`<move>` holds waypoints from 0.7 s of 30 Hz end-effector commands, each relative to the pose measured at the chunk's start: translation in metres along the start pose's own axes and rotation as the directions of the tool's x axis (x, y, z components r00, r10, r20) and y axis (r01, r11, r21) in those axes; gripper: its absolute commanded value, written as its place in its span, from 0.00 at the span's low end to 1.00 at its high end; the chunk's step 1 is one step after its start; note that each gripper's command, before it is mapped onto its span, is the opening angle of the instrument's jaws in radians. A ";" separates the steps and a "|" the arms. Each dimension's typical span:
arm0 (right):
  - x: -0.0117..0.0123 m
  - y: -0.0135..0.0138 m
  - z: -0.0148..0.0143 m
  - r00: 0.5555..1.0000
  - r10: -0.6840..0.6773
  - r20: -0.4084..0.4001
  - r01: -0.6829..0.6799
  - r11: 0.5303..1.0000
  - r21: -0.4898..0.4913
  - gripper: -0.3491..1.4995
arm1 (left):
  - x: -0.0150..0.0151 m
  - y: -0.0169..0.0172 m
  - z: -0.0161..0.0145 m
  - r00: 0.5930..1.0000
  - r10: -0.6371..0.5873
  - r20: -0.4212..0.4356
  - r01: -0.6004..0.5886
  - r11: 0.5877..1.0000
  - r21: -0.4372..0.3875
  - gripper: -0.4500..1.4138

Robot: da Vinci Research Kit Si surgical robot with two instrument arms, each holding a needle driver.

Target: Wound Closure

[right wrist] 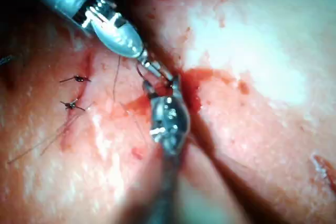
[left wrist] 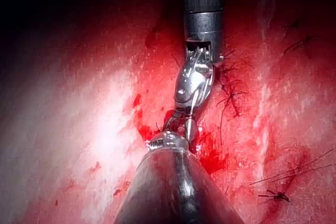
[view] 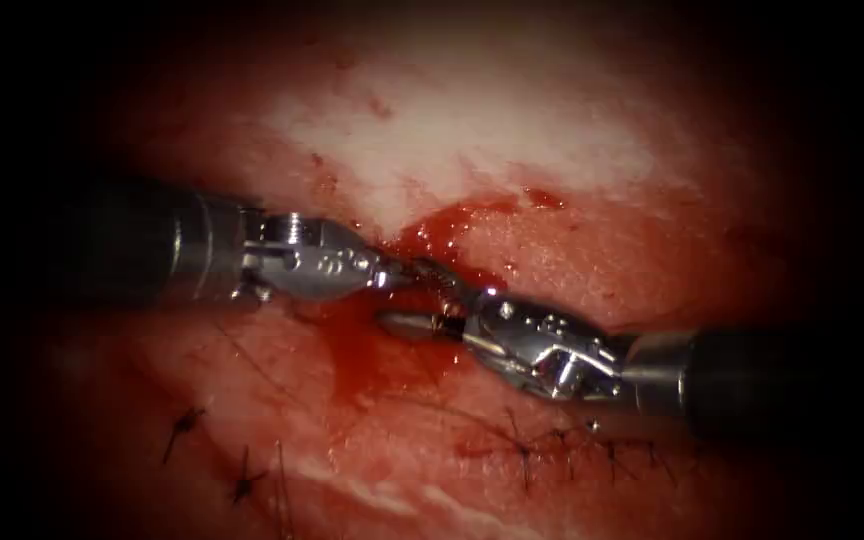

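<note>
On the tissue [view: 512,130], my left tool [view: 400,272] reaches in from the left to the cut [view: 422,240]. Its jaws are drawn together at the cut's wet edge. A thin dark curve, apparently the needle [right wrist: 140,74], sits at the left tool [right wrist: 157,71], and its tip end is lost in the red fluid [view: 452,222]. My right tool [view: 402,295] meets it from the right with jaws spread, one above and one below the left tip, holding nothing. The right wrist view shows the right tool [right wrist: 161,85] open at the cut. In the left wrist view the right tool [left wrist: 180,127] is likewise spread.
A row of finished stitches [view: 562,448] runs along the lower right. Two dark knots [view: 187,420] with loose thread ends [view: 282,485] lie at the lower left. Red fluid pools below the tools [view: 362,350]. Pale fatty tissue [view: 472,120] lies beyond the cut.
</note>
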 end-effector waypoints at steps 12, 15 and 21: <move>-0.0015 -0.0005 0.0011 0.999 0.035 0.016 -0.035 0.999 0.012 0.45 | 0.0013 -0.0005 -0.0016 1.000 -0.002 0.001 0.002 1.000 -0.009 0.00; -0.0015 -0.0005 0.0011 0.999 0.034 0.024 -0.034 0.999 0.032 0.45 | 0.0016 -0.0007 -0.0012 1.000 0.002 0.004 -0.002 1.000 -0.008 0.00; -0.0015 -0.0006 0.0011 0.999 0.032 0.032 -0.034 0.997 0.067 0.43 | 0.0015 -0.0013 -0.0003 0.999 0.006 0.035 -0.005 1.000 -0.023 0.00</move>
